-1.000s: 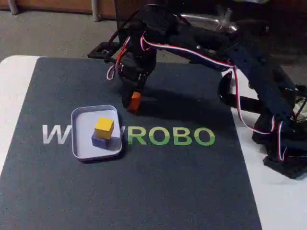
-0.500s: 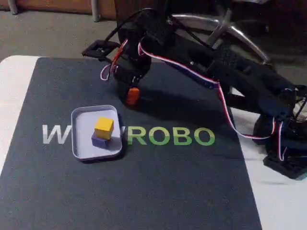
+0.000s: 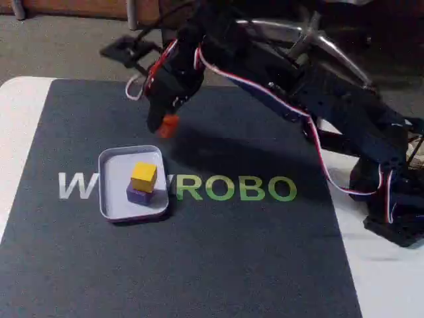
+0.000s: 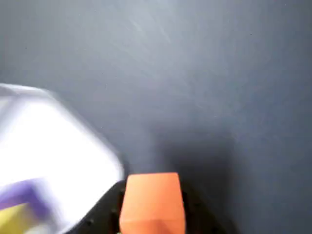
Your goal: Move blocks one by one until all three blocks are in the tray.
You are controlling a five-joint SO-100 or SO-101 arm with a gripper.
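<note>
My gripper (image 3: 165, 124) is shut on the orange block (image 3: 168, 125) and holds it in the air, just above and behind the tray's far right corner in the fixed view. The wrist view shows the orange block (image 4: 152, 201) between the black jaws at the bottom edge, over the dark mat. The pale tray (image 3: 111, 189) lies on the mat at left centre. Inside it the yellow block (image 3: 143, 176) sits on top of the purple block (image 3: 137, 195). In the wrist view the tray (image 4: 53, 151) is a blurred white patch at left, with the purple block (image 4: 22, 197) and yellow block (image 4: 12, 219) at its lower corner.
A dark grey mat (image 3: 218, 265) with large lettering (image 3: 235, 189) covers the white table (image 3: 16, 126). My arm's base (image 3: 394, 218) stands at the right edge. A chair base (image 3: 311, 36) and the floor lie behind the table.
My gripper has lifted the orange block off the mat and carried it up and to the left, closer to the tray. The stacked yellow and purple blocks have not moved.
</note>
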